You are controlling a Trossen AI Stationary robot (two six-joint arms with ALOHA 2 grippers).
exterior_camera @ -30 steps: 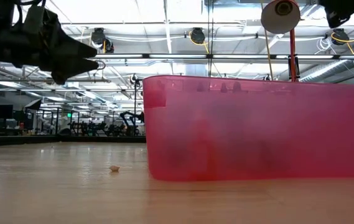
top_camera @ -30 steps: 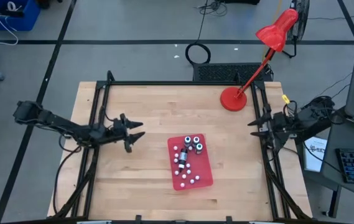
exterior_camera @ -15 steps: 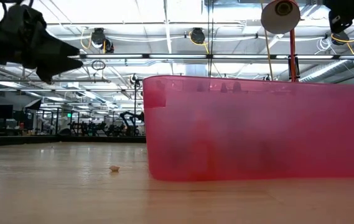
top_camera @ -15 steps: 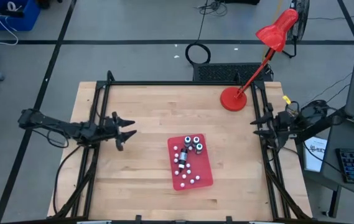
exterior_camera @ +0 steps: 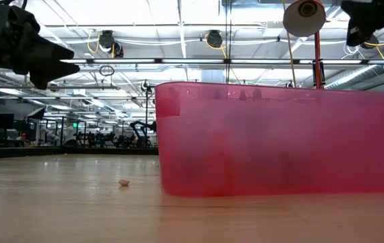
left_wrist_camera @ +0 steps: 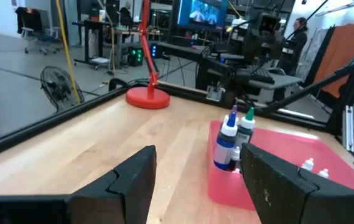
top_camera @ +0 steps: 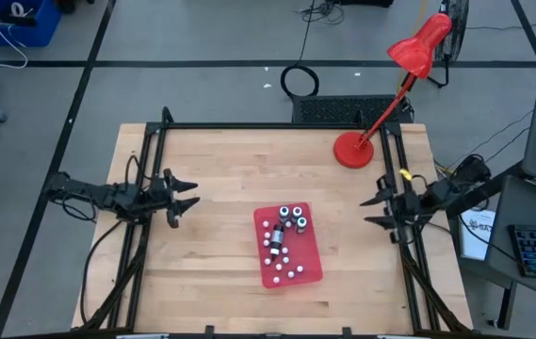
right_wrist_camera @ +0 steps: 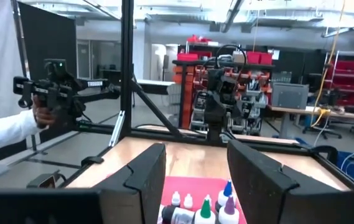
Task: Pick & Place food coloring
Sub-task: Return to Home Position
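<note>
- The food coloring (top_camera: 286, 235) is seen gathered inside the red bin (top_camera: 313, 275), near the middle of the surface (top_camera: 220, 160); a few bottles (left_wrist_camera: 234, 138) stand upright at one end, and small whitish pieces (top_camera: 284, 266) are spread over the rest of it
- No bottle is seen on the bare wood outside the bin; only a crumb (exterior_camera: 125, 182) is noted beside it
- The left arm (top_camera: 107, 196) reaches in over the surface's left edge, with its jaws parted wide and nothing held between them
- The right arm (top_camera: 437, 196) is placed at the right edge, its jaws likewise spread and empty
- The placing is judged to be done, and the return to the rest pose is taken as the step in hand
- For the next move, each arm would need to be folded back to its own side, kept well clear of the bin and the red lamp (top_camera: 352, 149)
</note>
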